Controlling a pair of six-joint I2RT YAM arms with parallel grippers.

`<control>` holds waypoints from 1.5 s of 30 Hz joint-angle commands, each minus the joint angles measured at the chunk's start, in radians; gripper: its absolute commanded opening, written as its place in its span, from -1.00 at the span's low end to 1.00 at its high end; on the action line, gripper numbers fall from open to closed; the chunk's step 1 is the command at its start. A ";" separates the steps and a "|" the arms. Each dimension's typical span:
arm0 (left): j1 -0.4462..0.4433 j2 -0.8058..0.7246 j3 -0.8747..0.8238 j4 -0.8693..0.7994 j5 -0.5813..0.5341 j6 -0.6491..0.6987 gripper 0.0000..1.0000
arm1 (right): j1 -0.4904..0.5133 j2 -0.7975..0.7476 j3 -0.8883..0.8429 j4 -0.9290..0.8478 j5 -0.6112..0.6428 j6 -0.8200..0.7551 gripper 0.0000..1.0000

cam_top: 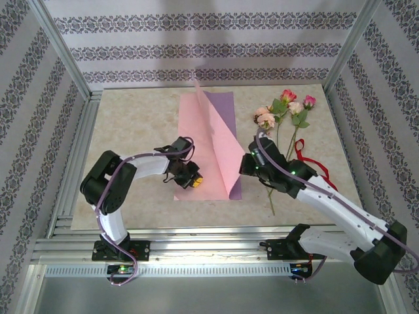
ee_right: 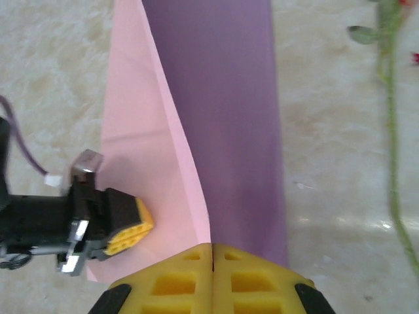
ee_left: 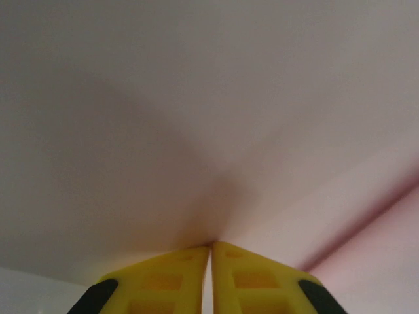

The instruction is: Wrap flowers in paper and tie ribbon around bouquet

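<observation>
Left tool (ee_left: 211, 250) and right tool (ee_right: 211, 252), both pinched shut on opposite sides of the paper (ee_right: 222, 98).

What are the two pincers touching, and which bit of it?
Both touch the paper: the right pincer grips the raised flap's free edge, the left pincer presses on the pink side by its near corner.

The paper (cam_top: 206, 147) is pale pink on one face and lilac-purple on the other, the flowers (cam_top: 283, 108) pink, peach and magenta on green stems, the ribbon (cam_top: 302, 157) red, the counter (cam_top: 131, 131) marbled beige, the fingers (ee_right: 177, 278) yellow.
</observation>
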 commanded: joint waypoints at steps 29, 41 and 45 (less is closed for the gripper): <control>0.418 -0.204 0.147 -0.361 -0.183 0.386 -0.79 | 0.178 0.249 0.048 -0.270 -0.327 0.024 0.11; 0.054 -0.047 -0.002 -0.002 -0.092 0.057 -0.72 | -0.174 0.528 0.136 0.027 -0.376 -0.068 -0.31; 0.127 -0.069 -0.095 -0.036 -0.103 0.106 -0.73 | -0.161 0.723 0.210 0.053 -0.405 -0.096 -0.37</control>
